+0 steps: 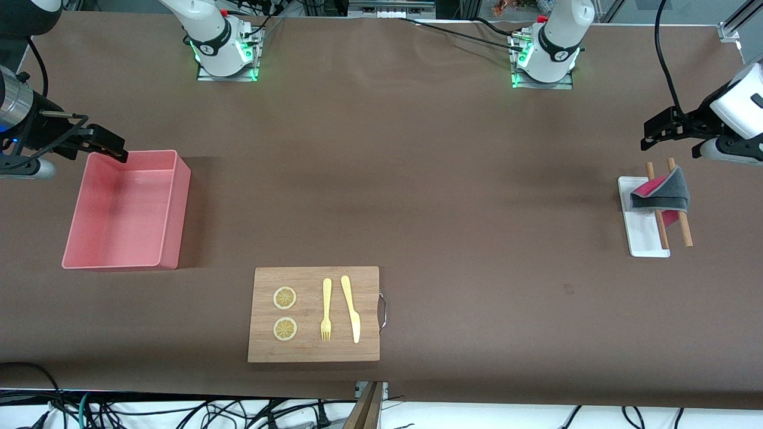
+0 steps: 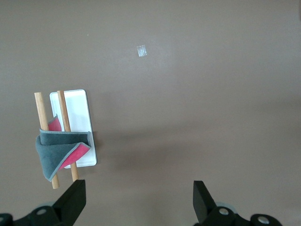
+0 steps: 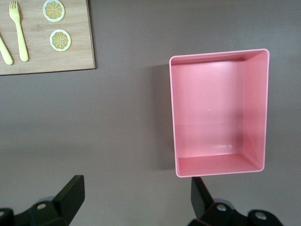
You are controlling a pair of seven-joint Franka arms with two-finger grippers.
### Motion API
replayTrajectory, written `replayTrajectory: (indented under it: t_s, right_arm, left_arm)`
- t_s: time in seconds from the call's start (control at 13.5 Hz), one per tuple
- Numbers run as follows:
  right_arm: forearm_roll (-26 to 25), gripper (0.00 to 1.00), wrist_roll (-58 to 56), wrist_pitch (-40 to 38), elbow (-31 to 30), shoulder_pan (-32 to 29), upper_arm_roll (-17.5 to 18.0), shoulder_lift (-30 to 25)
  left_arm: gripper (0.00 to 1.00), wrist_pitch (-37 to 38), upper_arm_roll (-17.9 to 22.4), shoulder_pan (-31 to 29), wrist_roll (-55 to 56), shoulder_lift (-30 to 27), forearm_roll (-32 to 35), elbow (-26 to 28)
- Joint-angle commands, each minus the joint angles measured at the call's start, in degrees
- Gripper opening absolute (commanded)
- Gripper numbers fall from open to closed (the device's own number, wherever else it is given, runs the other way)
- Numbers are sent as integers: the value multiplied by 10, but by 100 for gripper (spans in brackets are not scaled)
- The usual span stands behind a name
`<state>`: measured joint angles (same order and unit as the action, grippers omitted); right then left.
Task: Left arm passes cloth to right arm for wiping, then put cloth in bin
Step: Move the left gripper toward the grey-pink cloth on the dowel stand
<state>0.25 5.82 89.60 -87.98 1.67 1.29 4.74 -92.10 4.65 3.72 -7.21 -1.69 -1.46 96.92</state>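
Observation:
The cloth [image 1: 661,193], magenta-pink and dark grey, lies folded over two wooden sticks [image 1: 679,220] across a small white tray [image 1: 641,235] at the left arm's end of the table. It also shows in the left wrist view [image 2: 59,150]. My left gripper [image 1: 656,132] hangs open and empty above the table just past the tray, toward the robots' bases. The salmon-pink bin [image 1: 125,211] stands empty at the right arm's end; it also shows in the right wrist view [image 3: 218,110]. My right gripper [image 1: 107,146] is open and empty above the bin's corner nearest the bases.
A wooden cutting board [image 1: 315,314] with a metal handle lies near the front camera, between the two ends. On it are two lemon slices [image 1: 285,298], a yellow fork [image 1: 326,310] and a yellow knife [image 1: 351,308]. Cables hang along the table's front edge.

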Motion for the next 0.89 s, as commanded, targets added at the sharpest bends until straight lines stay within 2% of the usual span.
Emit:
replayTrajectory:
  t_s: [0.0, 0.3, 0.59, 0.81]
  right_arm:
    - [7, 100, 1, 0, 3, 1, 0, -4]
    - [7, 100, 1, 0, 3, 1, 0, -4]
    - [7, 100, 1, 0, 3, 1, 0, -4]
    - [7, 100, 1, 0, 3, 1, 0, -4]
  left_arm:
    - [100, 10, 4, 0, -10, 26, -6, -30]
    - [100, 10, 4, -19, -10, 63, -5, -38]
    - [100, 9, 6, -31, -63, 120, -3, -37]
    - [100, 1, 2, -44, -124, 160, 101, -26]
